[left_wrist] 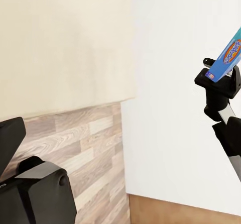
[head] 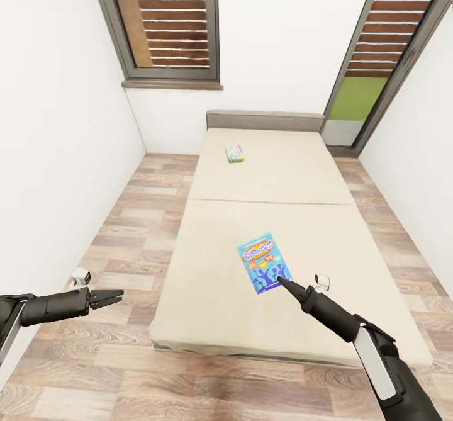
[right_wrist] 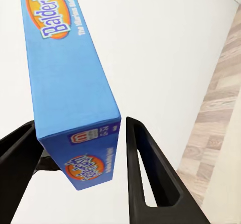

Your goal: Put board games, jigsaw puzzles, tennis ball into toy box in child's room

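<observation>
A small green and yellow board game (head: 236, 152) was seen lying on the far half of the cream bed (head: 314, 232), beyond its seam.

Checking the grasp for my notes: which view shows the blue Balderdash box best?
The right wrist view: the blue Balderdash box sits close up between the right gripper fingers, its title readable. The head view shows its whole cover small, above the bed. The left wrist view shows a distant edge.
</observation>
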Robot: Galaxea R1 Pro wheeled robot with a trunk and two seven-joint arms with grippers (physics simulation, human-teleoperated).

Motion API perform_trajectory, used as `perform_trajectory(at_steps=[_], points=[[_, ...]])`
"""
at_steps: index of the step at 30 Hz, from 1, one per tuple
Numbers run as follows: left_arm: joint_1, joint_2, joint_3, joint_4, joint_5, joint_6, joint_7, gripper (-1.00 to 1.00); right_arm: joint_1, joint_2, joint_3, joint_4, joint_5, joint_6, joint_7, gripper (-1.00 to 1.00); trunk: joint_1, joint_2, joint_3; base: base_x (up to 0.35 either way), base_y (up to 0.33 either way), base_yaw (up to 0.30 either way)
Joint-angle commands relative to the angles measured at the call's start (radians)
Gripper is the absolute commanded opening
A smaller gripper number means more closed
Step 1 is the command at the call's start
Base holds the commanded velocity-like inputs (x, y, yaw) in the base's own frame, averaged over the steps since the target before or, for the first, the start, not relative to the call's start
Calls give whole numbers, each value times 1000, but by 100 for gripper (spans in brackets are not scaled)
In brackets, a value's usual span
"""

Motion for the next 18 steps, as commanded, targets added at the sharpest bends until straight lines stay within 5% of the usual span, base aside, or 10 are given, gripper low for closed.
perform_trajectory(at_steps=[1, 18], points=[[0, 0, 0, 0, -1, 11, -4, 100, -1, 0, 0, 0, -6, 8, 1, -100, 1, -2, 0, 0, 0, 0], [-1, 1, 0, 0, -1, 11, -4, 100, -1, 0, 0, 0, -6, 8, 1, -100, 1, -2, 28, 0, 0, 0]])
